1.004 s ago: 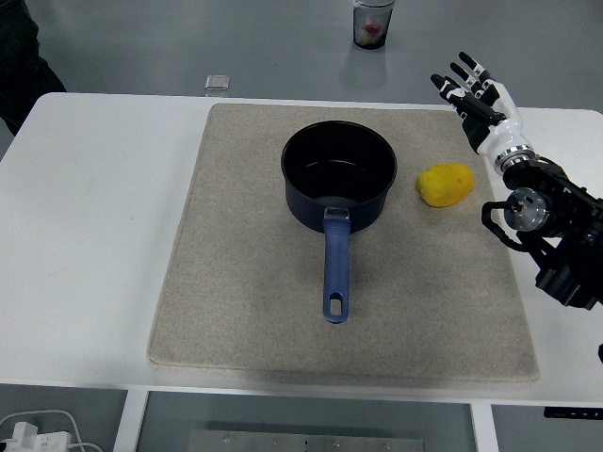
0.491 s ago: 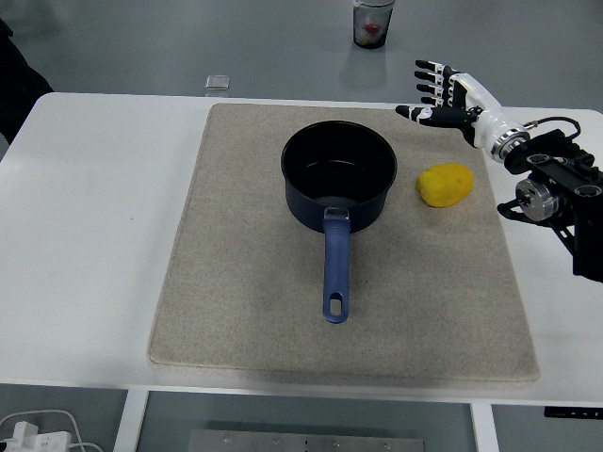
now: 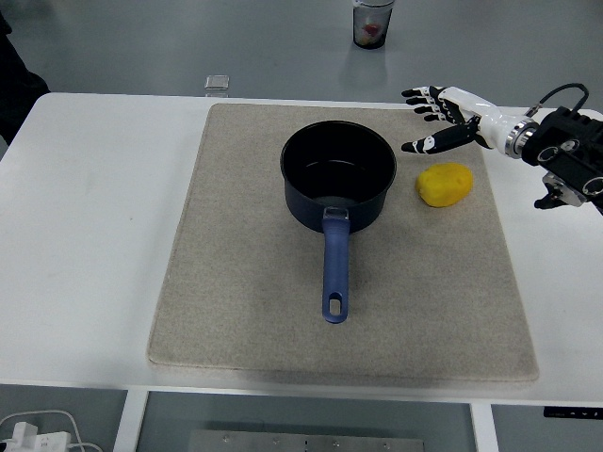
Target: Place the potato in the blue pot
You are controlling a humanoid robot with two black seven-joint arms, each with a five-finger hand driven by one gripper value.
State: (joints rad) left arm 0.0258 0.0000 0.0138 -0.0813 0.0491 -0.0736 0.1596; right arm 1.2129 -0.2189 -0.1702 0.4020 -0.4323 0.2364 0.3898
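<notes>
At the near edge you see the white table point(image 3: 85, 235), with a beige felt mat point(image 3: 245, 311) covering most of its middle. On the mat, the blue pot point(image 3: 337, 174) sits upright a little beyond centre, its blue handle point(image 3: 334, 268) pointing straight toward you. The pot's dark interior holds nothing.

To the right of the pot, near it but not touching, the potato point(image 3: 446, 184) lies on the mat. It is yellow and oval.

Just beyond the potato, the right hand point(image 3: 450, 118) reaches in from the right edge on its black arm point(image 3: 565, 155). Its fingers point(image 3: 424, 98) are spread wide and extended leftward, with the thumb point(image 3: 429, 143) held lower, toward the potato. The hand grips nothing, and there is a clear gap between it and the potato.

Past the table's far edge, note a small square object point(image 3: 217, 84) on the grey floor and a clear cup point(image 3: 373, 23) with something red inside.
</notes>
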